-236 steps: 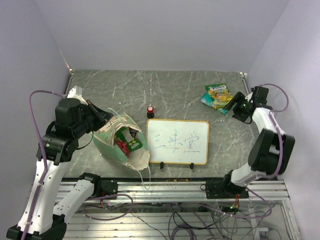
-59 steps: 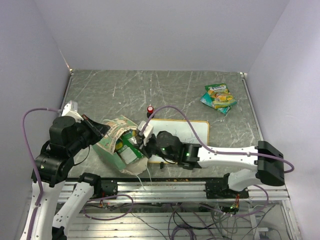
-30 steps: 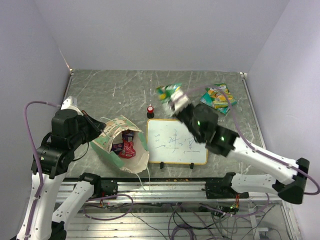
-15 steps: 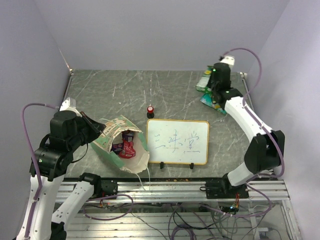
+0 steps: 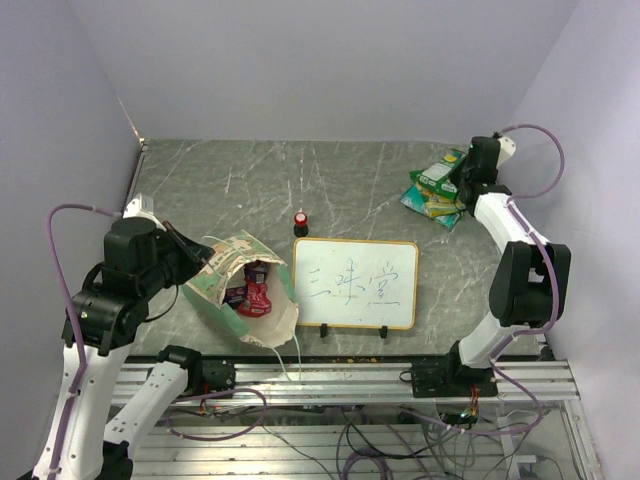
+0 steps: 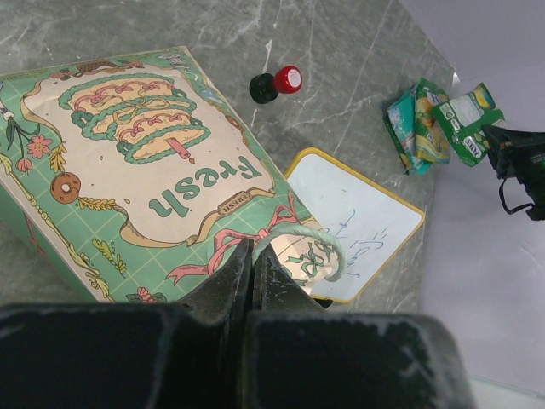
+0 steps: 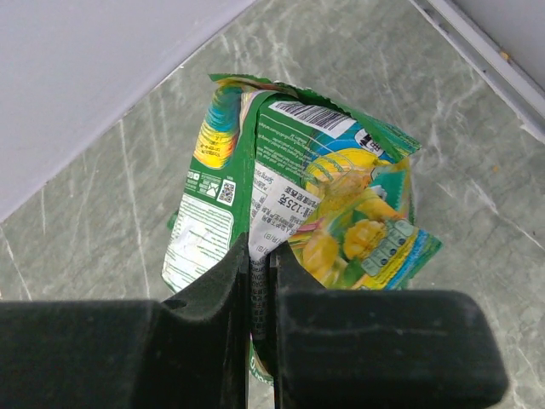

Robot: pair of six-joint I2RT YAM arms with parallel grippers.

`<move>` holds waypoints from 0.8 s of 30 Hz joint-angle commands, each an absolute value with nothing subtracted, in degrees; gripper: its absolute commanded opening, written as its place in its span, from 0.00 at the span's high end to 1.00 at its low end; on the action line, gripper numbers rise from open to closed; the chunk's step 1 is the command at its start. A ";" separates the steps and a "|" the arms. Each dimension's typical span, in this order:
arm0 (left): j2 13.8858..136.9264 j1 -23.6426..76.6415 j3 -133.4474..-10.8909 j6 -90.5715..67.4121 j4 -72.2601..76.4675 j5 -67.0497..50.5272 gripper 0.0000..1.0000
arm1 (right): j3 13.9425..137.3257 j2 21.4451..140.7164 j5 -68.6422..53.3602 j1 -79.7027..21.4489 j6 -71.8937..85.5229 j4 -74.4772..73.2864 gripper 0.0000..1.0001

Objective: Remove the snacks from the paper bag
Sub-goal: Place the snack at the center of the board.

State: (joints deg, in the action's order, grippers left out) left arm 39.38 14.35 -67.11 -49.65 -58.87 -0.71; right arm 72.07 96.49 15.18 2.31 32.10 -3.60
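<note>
The paper bag lies on its side at the left, mouth toward the whiteboard, with a red and a purple-and-white snack showing inside. My left gripper is shut on the bag's string handle, holding the mouth up. At the far right my right gripper is shut on a green snack packet, pinching its back seam. That packet hangs just above a yellow-green packet lying on the table. The bag's printed side fills the left wrist view.
A wood-framed whiteboard lies in the middle, right of the bag. A small red-topped black knob stands just behind it. The table's right rim and the side wall run close to the right gripper.
The right arm has carried the green packet from mid-table to the far right, over the packet lying there. The left gripper and the bag have hardly moved.
</note>
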 commanded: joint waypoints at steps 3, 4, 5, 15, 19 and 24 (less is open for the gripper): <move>40.50 14.50 -68.62 -49.42 -59.43 -0.90 0.93 | 64.49 95.57 8.51 4.62 33.98 7.37 1.00; 40.66 14.50 -68.72 -49.28 -59.42 -0.95 0.93 | 63.15 95.65 8.23 4.70 33.83 8.89 1.00; 40.81 14.50 -68.76 -49.15 -59.35 -1.05 0.93 | 62.29 95.98 8.33 4.82 33.69 9.65 1.00; 42.27 14.50 -69.73 -47.90 -58.87 -1.45 0.93 | 59.07 98.05 7.91 6.55 34.61 7.03 0.76; 42.31 14.50 -69.69 -48.20 -58.21 -0.92 0.93 | 59.77 95.97 7.60 6.66 32.71 4.50 0.56; 43.66 14.50 -71.42 -46.47 -59.10 -1.21 0.93 | 59.98 92.44 7.40 7.01 31.38 0.29 0.27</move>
State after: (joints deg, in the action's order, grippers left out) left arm 42.72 14.35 -68.51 -48.60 -59.44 -0.71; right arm 59.88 96.88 7.77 6.35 33.08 3.73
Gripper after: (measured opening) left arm 0.072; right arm 0.645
